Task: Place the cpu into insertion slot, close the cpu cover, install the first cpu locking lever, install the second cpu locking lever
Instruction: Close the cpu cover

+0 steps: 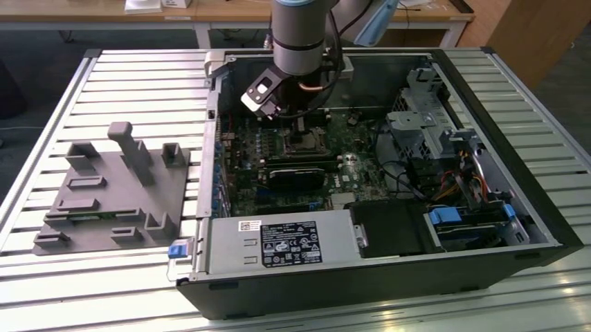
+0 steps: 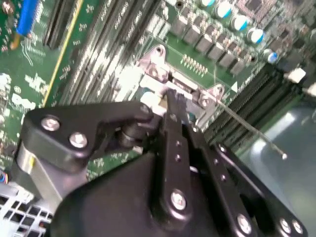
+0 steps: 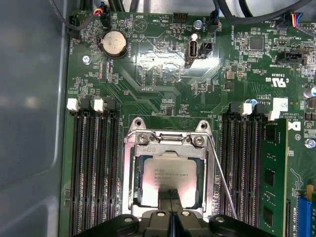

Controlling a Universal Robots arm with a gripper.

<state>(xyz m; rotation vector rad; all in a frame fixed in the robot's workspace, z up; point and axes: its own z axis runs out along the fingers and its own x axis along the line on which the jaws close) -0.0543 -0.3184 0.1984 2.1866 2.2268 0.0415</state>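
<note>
slatted metal table (image 1: 111, 76) carries an open computer case (image 1: 369, 290), with the arm reaching down into it. cpu (image 3: 170, 173) sits in the insertion slot (image 1: 303, 144), cpu cover (image 3: 131, 173) apparently flat around it; gripper (image 3: 170, 196) tips are drawn together, holding nothing, at the cover's edge. thin wire lever (image 3: 220, 177) looks unlatched: judged the first-lever stage, calling for fine contact on that wire.

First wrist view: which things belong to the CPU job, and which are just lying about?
Job: cpu, seen through the window of the cpu cover; wire locking lever beside it; gripper over the cpu's edge.
Lying about: coin battery, memory slots, green memory module; grey fixture block in the exterior view.
</note>
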